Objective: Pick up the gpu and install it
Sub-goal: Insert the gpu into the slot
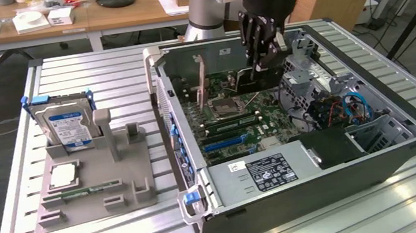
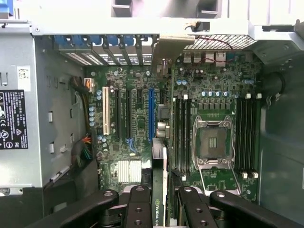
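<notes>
My gripper (image 1: 264, 58) hangs inside the open computer case (image 1: 397, 154), shut on the gpu (image 1: 254, 78), a thin black card held on edge above the motherboard (image 1: 251, 118). In the wrist view the gpu (image 2: 160, 175) runs edge-on between the black fingers (image 2: 140, 206), with my gripper (image 2: 161, 211) clamped on its near end. Its silvery end bracket (image 2: 166, 50) reaches toward the rear slot openings of the case. The card hovers just beside the blue expansion slot (image 2: 151, 114), roughly parallel to it.
A grey fixture (image 1: 122, 183) on the exterior view's left holds a blue-labelled hard drive (image 1: 69, 125), a processor (image 1: 61, 175) and a green memory stick (image 1: 84, 192). Inside the case are the power supply (image 1: 268, 171), the processor socket (image 2: 212, 142) and cables (image 1: 354, 107).
</notes>
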Action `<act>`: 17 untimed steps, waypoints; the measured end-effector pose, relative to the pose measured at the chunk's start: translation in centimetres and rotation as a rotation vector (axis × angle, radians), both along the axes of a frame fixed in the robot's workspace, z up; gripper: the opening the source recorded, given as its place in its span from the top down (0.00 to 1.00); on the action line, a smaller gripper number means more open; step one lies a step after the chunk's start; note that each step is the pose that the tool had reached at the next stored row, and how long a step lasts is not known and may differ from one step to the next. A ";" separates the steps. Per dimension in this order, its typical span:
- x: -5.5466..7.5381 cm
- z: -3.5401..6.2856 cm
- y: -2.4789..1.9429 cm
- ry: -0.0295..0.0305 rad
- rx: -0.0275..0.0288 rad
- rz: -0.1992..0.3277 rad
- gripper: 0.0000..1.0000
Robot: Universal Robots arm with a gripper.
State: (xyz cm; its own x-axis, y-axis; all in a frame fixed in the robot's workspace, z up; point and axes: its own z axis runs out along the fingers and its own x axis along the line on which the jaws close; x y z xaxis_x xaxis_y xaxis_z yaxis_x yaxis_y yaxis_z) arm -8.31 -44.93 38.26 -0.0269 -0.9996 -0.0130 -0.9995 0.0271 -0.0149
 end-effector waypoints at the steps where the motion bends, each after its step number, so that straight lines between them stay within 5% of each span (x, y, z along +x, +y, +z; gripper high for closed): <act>1: 0.0 -0.09 0.00 0.0000 0.0001 0.001 0.73; 17: 0.0 -1.95 0.00 -0.0001 0.0001 0.014 0.73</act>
